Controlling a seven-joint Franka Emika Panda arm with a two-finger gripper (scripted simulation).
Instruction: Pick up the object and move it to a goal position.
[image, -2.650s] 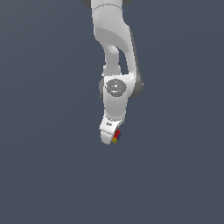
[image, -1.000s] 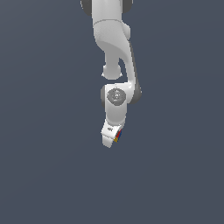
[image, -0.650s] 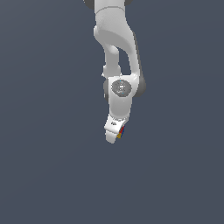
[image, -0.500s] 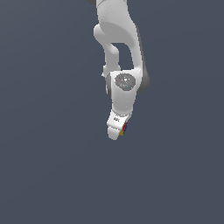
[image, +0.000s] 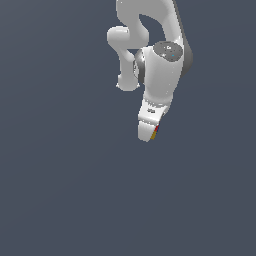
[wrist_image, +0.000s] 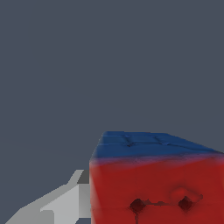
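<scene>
My white gripper (image: 148, 133) hangs from the arm in the upper middle of the exterior view, pointing down, and is shut on the tiny cube (image: 154, 132). Only a thin red and yellow-orange sliver of the cube shows at the fingertips there. In the wrist view the cube (wrist_image: 155, 183) fills the near field: a red face with dark dots and a blue face behind it. One white finger (wrist_image: 65, 203) shows pressed against its side; the other finger is hidden.
A plain dark grey-blue surface (image: 60, 190) fills the background in both views. No goal marker or other object shows.
The arm has swung toward the exterior view's right and slightly upward, carrying the cube with it. The grip on the cube is unchanged.
</scene>
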